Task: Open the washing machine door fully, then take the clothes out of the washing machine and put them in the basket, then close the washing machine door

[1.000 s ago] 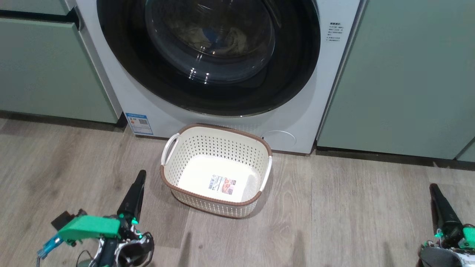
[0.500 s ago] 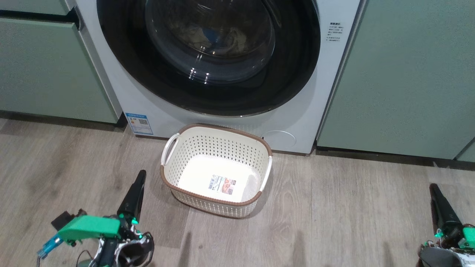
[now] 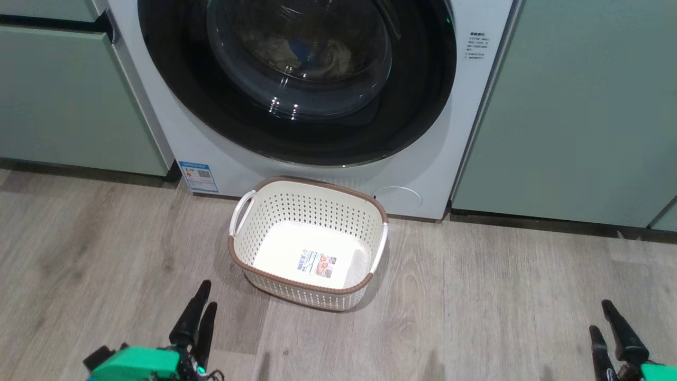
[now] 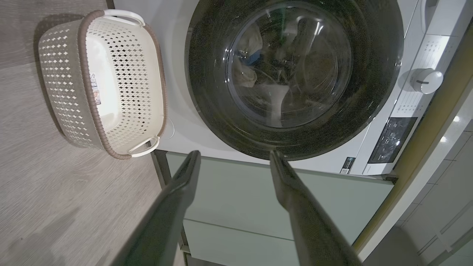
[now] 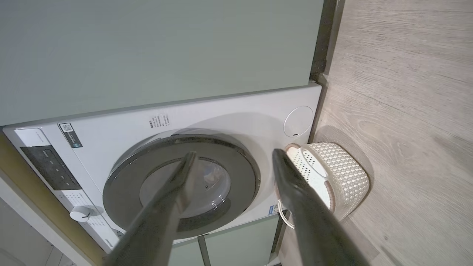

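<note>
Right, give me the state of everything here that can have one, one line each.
washing machine door: shut.
clothes: behind the door's glass, not yet taken out.
basket: upright, no clothes in it.
service flap: shut.
left gripper: open, holding nothing.
right gripper: open, holding nothing.

Basket [image 3: 312, 207] cream, perforated (brown rim); washing machine door [image 3: 174, 90] glossy black; cabinets [image 3: 571, 106] green.

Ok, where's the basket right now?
The basket sits on the wood floor at the centre of the head view, right in front of the washing machine, below its shut door.
</note>
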You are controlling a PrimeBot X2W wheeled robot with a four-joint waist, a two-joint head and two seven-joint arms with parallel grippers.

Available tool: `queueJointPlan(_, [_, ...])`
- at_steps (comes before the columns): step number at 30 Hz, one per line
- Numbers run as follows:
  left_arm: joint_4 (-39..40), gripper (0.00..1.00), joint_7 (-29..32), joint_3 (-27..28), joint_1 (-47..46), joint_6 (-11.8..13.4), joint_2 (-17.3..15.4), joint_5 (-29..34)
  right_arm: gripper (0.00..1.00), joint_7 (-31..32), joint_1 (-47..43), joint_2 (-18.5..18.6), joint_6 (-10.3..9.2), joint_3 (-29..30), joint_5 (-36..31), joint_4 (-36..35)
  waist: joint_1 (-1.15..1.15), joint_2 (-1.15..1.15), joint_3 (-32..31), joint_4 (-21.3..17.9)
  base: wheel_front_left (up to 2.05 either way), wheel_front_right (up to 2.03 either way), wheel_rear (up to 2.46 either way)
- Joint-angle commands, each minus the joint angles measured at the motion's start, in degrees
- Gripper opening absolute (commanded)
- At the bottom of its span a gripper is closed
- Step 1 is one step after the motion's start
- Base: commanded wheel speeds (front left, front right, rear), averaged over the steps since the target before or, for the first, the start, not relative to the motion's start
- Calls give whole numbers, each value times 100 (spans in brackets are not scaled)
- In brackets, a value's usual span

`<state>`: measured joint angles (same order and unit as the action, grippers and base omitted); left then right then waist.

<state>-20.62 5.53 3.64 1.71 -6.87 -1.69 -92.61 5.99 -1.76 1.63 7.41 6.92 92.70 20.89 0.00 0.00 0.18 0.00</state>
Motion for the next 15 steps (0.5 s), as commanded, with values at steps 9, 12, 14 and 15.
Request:
queueJointPlan(9, [329, 100, -148, -25, -341, -8, -55, 66, 100, -151, 322, 68, 1, -37, -107, -322, 0, 0, 2, -1, 0, 0, 0])
queueJointPlan(12, [367, 100, -190, -44, -358, -9, -59, 81, 100, -186, 336, 75, 1, -50, -128, -355, 0, 0, 2, -1, 0, 0, 0])
queueJointPlan(14, [391, 100, -218, -57, -370, -10, -62, 90, 100, -210, 346, 81, 1, -60, -143, -376, 0, 0, 2, -1, 0, 0, 0])
queueJointPlan(15, [402, 100, -232, -63, -376, -11, -63, 95, 100, -221, 351, 84, 1, -65, -150, -386, 0, 0, 3, -1, 0, 0, 0])
